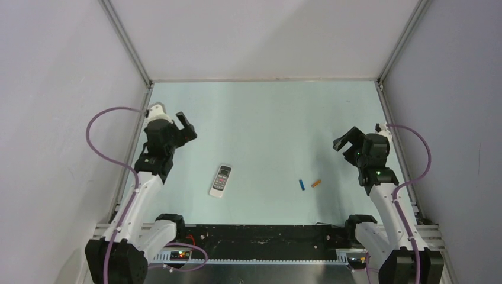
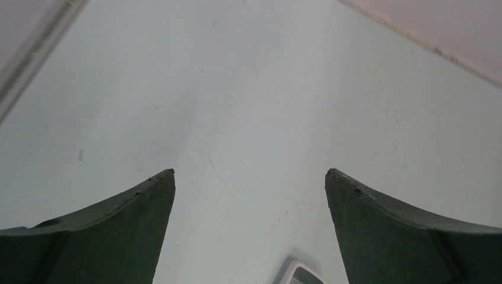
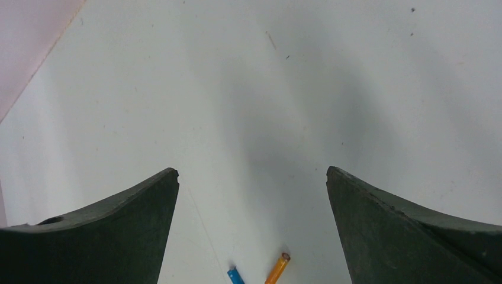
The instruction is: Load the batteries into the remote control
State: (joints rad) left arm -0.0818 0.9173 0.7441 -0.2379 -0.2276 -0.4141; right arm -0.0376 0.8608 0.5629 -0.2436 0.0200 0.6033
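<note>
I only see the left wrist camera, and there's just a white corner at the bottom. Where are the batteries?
Observer: The blue battery and orange battery lie on the table, to the remote control's right.
Operator: Are they touching?
Observer: No, there's a small gap between them.
Operator: Is the other hand holding something?
Observer: No, the right gripper is open and empty.

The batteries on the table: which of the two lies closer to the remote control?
The blue battery. It lies between the remote control and the orange battery, touching neither.
</note>
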